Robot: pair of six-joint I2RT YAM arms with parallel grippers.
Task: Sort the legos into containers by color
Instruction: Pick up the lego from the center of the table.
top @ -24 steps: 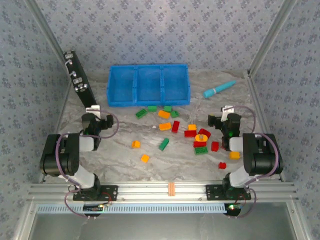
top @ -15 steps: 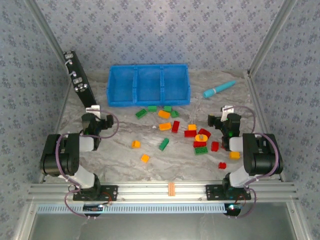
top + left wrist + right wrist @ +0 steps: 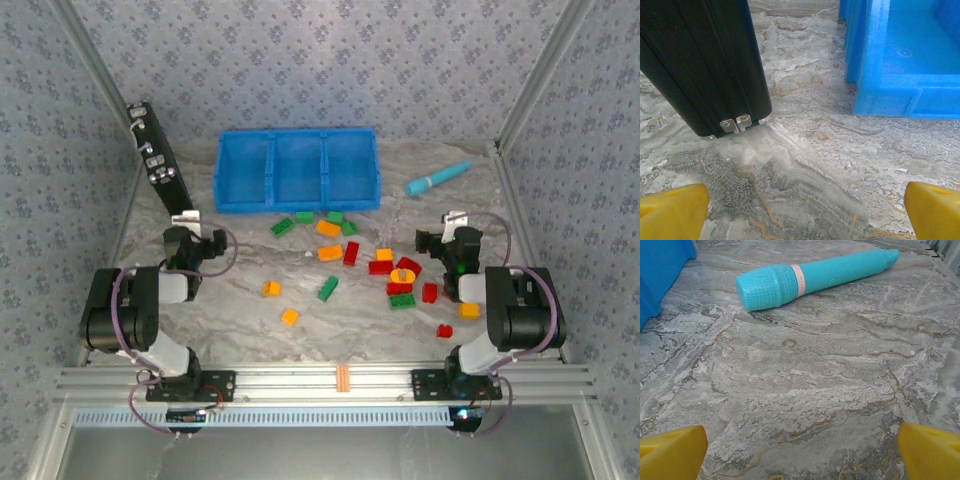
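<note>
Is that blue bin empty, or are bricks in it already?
Empty. From above, all three compartments of the blue bin show bare floors; the bricks lie scattered on the table.

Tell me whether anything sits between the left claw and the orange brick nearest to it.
Nothing visible does. Only marble table lies between the left claw and the orange brick. The black panel stands beyond the claw, off that path.

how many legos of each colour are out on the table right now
green legos: 6
red legos: 6
orange-yellow legos: 7
total: 19 (a few in the right-hand cluster touch, so the count could be off by one)
</note>
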